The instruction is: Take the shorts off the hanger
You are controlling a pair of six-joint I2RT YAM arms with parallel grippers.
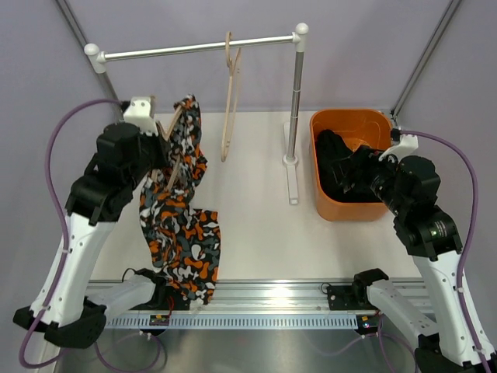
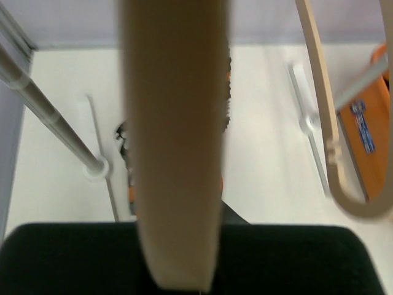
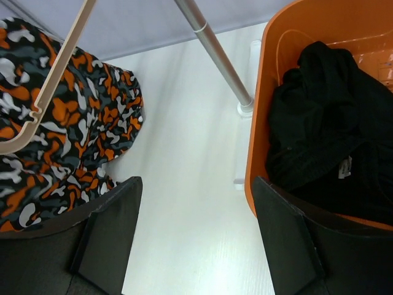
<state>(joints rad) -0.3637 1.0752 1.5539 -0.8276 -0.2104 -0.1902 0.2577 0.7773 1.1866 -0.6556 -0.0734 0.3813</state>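
Blocking patterned shorts (image 1: 182,225), a blurred hanger (image 2: 175,141) looms.

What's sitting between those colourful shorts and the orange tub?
In the top view, an empty wooden hanger hangs there, then the rack's metal post; otherwise bare table.

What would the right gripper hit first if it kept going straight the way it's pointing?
Probably the bare table, just beside the orange bin; the open right gripper frames that gap. Depth is unclear.
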